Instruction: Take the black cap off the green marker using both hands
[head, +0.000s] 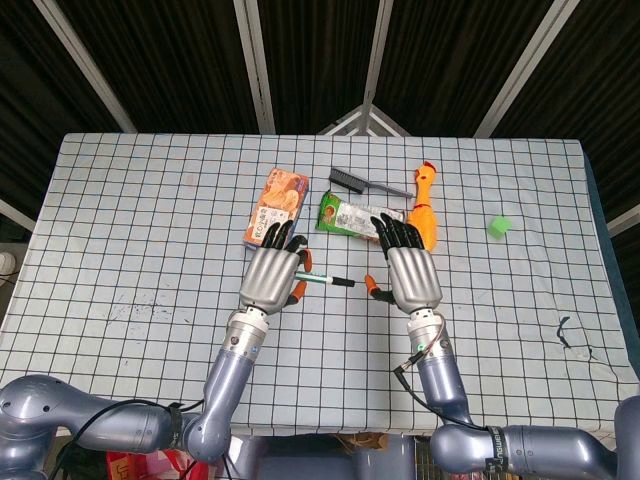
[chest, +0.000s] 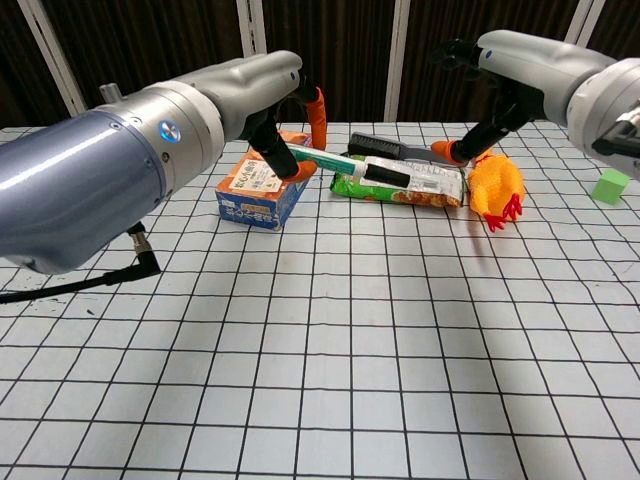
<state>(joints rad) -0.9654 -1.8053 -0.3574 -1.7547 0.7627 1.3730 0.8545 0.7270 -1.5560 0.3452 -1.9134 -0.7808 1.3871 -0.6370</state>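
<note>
Pinching the green marker (head: 322, 280) by its barrel, the left hand (head: 271, 277) holds it above the bench (head: 140, 220), long axis running nine to three, black cap (chest: 388, 176) still on at the three o'clock end. At three of that cap, just apart, the right hand (head: 412, 276) holds nothing, fingers loosely spread; it must close back in.
</note>
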